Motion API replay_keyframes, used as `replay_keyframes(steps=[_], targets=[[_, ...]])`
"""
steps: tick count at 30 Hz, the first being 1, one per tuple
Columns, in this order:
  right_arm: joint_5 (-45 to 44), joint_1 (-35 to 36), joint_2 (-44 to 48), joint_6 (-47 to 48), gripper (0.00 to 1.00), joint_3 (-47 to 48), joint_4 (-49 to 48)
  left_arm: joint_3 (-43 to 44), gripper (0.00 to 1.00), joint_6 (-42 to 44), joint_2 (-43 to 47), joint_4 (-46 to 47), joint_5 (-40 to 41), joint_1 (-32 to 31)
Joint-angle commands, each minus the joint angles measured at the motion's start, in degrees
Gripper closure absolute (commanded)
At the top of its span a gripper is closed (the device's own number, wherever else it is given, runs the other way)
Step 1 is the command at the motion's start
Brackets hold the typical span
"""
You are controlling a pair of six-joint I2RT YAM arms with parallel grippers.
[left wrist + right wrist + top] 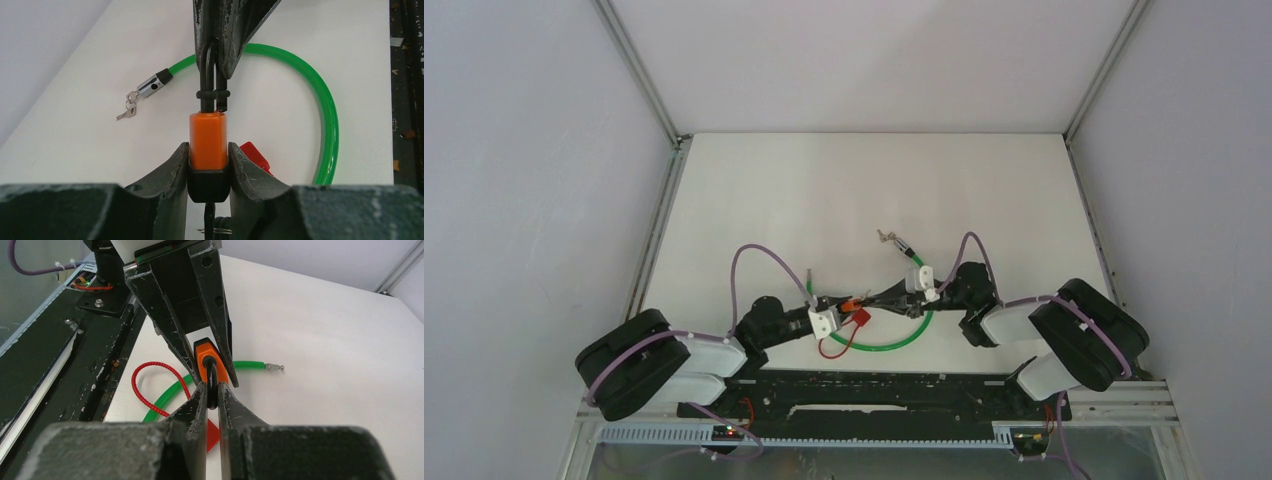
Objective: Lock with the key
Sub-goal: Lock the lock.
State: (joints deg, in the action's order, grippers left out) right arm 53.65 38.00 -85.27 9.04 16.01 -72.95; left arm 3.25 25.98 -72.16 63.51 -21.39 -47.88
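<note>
Roughly centre-low in the overhead view, we see the left gripper (pixel 842 304) clamped on an orange padlock (pixel 208 140). Just right of it, the right gripper (pixel 212 390) pinches the padlock's black shackle (pixel 205 80). A green cable (pixel 322 100) loops below; its metal end, with the small keys (pixel 884 236), lies up and right on the white table (pixel 824 180), apart from both grippers.
</note>
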Motion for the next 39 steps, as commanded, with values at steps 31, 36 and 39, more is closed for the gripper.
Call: replay_keyframes(steps=[31, 36, 39], targets=[[-12.40, 7.23, 3.62, 17.79, 1.00, 4.96, 17.00, 3.55, 1.00, -0.88, 0.79, 11.30, -6.16, -1.29], [-11.50, 7.42, 3.04, 18.33, 1.00, 5.88, 18.79, 2.32, 1.00, -1.01, 1.27, 13.76, -3.24, -1.27], [-11.42, 7.85, 2.65, 19.09, 1.00, 6.44, 20.14, 2.13, 1.00, -1.34, 1.56, 14.33, -2.47, -1.25]])
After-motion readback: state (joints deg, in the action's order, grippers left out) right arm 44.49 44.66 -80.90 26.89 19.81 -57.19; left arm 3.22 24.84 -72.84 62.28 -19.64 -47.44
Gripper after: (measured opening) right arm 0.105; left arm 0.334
